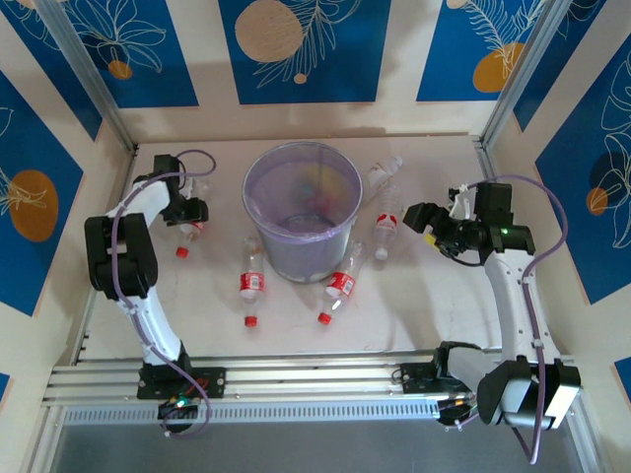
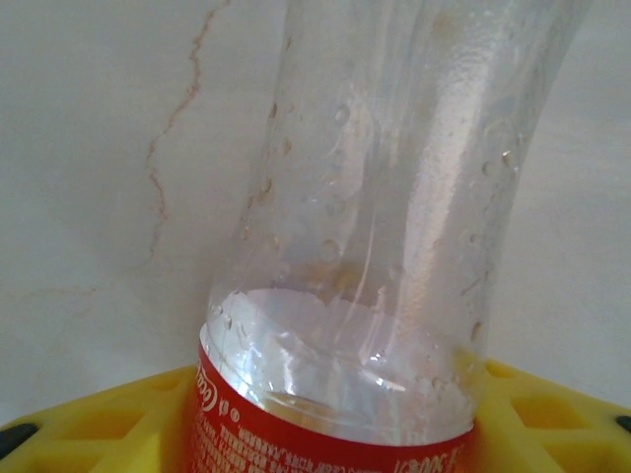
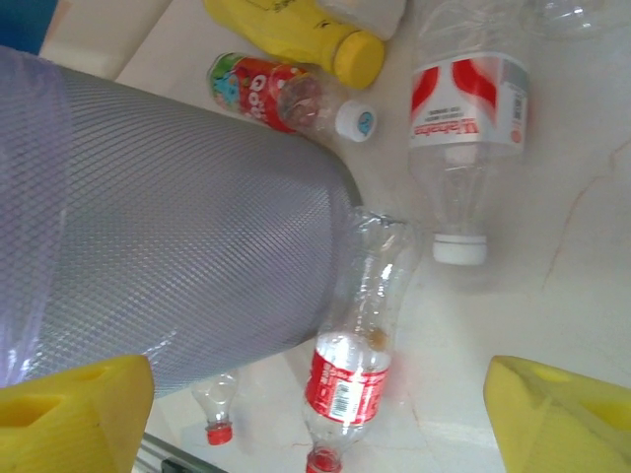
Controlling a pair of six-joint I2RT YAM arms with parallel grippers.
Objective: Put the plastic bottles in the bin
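**Top view.** The bin [image 1: 301,212] stands mid-table. The left gripper [image 1: 189,212] sits over a clear bottle [image 1: 185,236] left of the bin, with the bottle's red cap [image 1: 182,252] toward the near edge. The right gripper [image 1: 431,225] hangs right of the bin, its fingers spread and empty. Other bottles lie in front of the bin and to its right.

**Left wrist view.** The yellow pads [image 2: 99,424] lie against both sides of the red label [image 2: 296,443], so the grip appears closed on the clear bottle.
- Hazard: the wall is thin and beaded with droplets, and the long body overhangs the hold. It may pivot or slip when lifted.
- The white script on the label is cut off and unreadable.

**Right wrist view.** The pads are wide apart with nothing between them. Below lies a red-labelled bottle [image 3: 350,365], apparently touching the bin.
- Hazard: on descent a finger could strike the bin wall, or the round bottle could roll away.
- Beyond lie a white-capped bottle [image 3: 463,128] and a yellow bottle [image 3: 306,34]. The print on both is too blurred to read.
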